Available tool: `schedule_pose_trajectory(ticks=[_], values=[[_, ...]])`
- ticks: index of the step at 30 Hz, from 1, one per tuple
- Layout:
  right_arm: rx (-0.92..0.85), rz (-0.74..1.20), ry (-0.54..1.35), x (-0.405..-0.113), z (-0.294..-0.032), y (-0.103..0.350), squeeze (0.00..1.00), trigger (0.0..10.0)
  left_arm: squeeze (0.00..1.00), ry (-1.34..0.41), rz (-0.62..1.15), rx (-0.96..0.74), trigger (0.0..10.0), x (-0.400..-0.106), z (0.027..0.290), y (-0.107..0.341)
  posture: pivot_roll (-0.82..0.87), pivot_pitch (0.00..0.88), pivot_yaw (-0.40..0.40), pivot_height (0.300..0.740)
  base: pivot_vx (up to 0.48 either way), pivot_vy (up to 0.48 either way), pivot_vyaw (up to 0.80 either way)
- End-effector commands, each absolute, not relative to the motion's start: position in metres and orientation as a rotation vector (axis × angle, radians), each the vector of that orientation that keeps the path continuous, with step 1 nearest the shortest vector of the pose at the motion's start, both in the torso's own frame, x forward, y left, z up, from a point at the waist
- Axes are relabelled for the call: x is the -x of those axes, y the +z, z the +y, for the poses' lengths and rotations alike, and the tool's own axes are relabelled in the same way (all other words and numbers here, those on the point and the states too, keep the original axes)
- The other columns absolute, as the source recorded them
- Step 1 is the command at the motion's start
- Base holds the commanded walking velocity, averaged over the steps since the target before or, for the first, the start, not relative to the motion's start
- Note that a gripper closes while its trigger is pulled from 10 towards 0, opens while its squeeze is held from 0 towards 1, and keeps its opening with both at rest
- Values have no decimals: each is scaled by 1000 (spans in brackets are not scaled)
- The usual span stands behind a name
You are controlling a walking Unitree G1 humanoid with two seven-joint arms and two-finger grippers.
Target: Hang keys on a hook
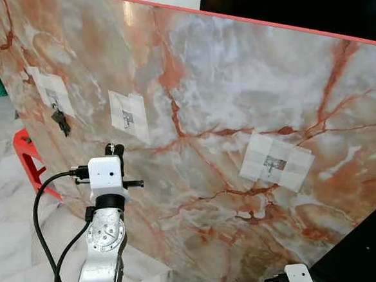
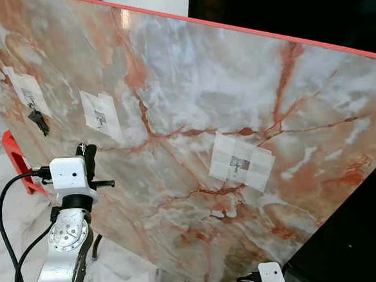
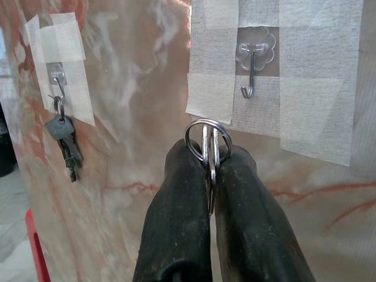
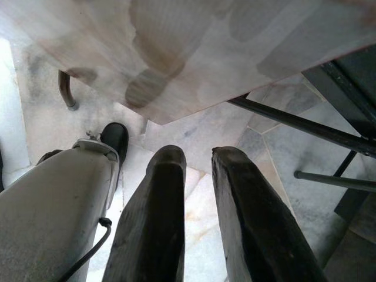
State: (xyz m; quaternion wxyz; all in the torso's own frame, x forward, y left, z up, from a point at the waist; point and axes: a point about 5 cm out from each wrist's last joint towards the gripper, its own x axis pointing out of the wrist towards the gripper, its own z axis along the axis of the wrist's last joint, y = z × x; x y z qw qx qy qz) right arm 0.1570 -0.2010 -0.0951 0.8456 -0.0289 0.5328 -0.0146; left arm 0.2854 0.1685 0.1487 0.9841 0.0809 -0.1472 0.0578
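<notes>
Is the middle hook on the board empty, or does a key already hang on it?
Empty. The middle hook carries nothing; the left hand holds the key ring just below it. Other keys hang on the neighbouring hook.

Glossy marble-patterned board [image 1: 236,86], matt tape patches [image 3: 305,88], shiny metal key ring [image 3: 208,136], clear plastic hook base [image 3: 256,51].

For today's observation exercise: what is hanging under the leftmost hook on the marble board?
A bunch of dark keys hangs by its ring from the leftmost hook. Tape frames the hook's mounting.
</notes>
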Motion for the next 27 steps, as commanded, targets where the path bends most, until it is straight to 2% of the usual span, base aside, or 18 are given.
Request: schedule_pose_trajectory(ticks=[1,2,7,8,9,10,15,21,27], values=[[80,1094,-45,-166,-208,-90,0,10000,0,104,-293,-174,2863,-289,163,150,114,0,-144,740,0,0,0],[79,1094,-44,-166,-208,-90,0,10000,0,108,-286,-173,0,-289,163,150,114,0,-144,740,0,0,0],[78,1093,-44,-166,-208,-90,0,10000,0,117,-263,-181,0,-290,165,147,115,0,-145,740,0,0,0],[78,1094,-43,-166,-208,-90,0,10000,0,118,-244,-179,3490,-291,165,145,117,0,-145,740,0,0,0],[78,1094,-43,-166,-208,-90,0,10000,0,118,-244,-179,3490,-291,165,145,117,0,-145,740,0,0,0],[78,1094,-42,-166,-208,-90,0,10000,0,119,-215,-177,10000,-292,165,142,116,0,-145,740,0,0,0],[77,1093,-42,-166,-207,-90,0,10000,0,121,-159,-140,10000,-295,165,142,117,0,-146,740,0,0,0],[79,1093,-40,-166,-208,-90,0,10000,0,84,-144,-172,10000,-298,161,150,120,0,-147,740,0,0,0],[79,1093,-40,-167,-207,-90,0,10000,0,162,-135,-248,10000,-303,170,157,120,0,-147,740,0,0,0]])
